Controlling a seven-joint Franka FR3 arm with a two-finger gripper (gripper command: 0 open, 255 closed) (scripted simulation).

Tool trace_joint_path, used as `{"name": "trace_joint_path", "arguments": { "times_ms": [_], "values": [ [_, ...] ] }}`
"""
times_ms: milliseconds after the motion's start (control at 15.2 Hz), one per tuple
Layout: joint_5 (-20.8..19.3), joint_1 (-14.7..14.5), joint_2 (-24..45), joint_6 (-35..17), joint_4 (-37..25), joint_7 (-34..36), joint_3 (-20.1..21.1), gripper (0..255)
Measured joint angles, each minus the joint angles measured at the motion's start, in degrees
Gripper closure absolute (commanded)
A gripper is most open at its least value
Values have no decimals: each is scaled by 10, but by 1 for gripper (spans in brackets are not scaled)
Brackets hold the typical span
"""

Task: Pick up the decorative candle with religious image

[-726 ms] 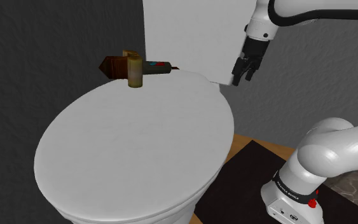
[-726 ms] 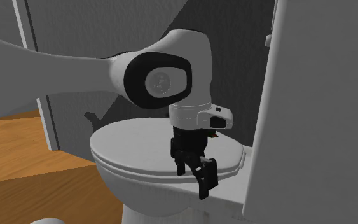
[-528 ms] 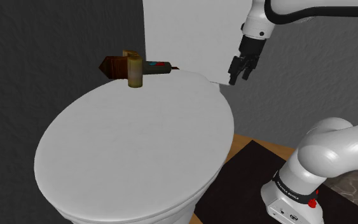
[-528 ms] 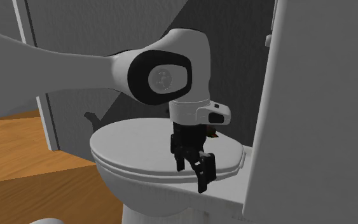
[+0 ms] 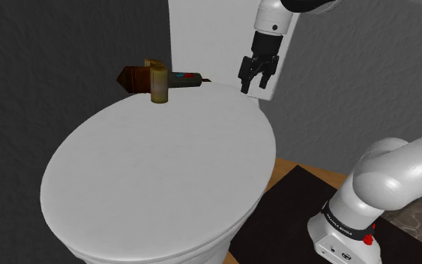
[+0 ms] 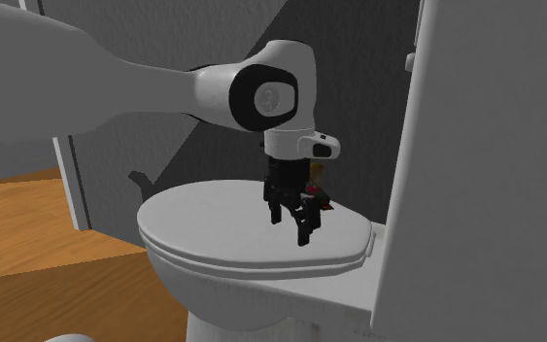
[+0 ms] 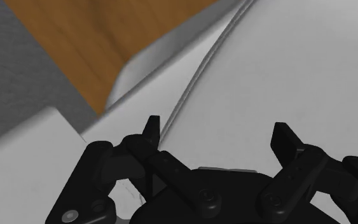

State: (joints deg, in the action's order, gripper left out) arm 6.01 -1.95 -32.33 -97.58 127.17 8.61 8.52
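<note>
Smooth toilet lid (image 5: pixel 157 172) bears a yellowish cylindrical candle (image 5: pixel 186 77), seemingly upright; tool (image 5: pixel 253 85) gapes empty.

The candle (image 5: pixel 185 77) was a yellowish cylinder. It stood upright at the rear of the toilet lid (image 5: pixel 157 172).

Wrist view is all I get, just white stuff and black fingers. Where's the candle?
Observer: The candle stands upright at the back of the toilet lid, yellowish.
Operator: Is the gripper close?
Observer: The gripper hangs above the lid's back edge, apart from the candle, toward the shoulder view's right.
Operator: Anything else there?
Observer: A dark shape lies just behind the candle.
</note>
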Motion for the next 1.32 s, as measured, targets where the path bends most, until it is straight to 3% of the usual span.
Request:
{"name": "trace_joint_path", "arguments": {
  "times_ms": [660,1056,1320],
  "values": [
    [11,-21,177,23,-205,104,78,0],
    [-14,-41,303,57,-367,170,119,0],
    [-46,-70,402,97,-504,220,144,0]
  ]
}}
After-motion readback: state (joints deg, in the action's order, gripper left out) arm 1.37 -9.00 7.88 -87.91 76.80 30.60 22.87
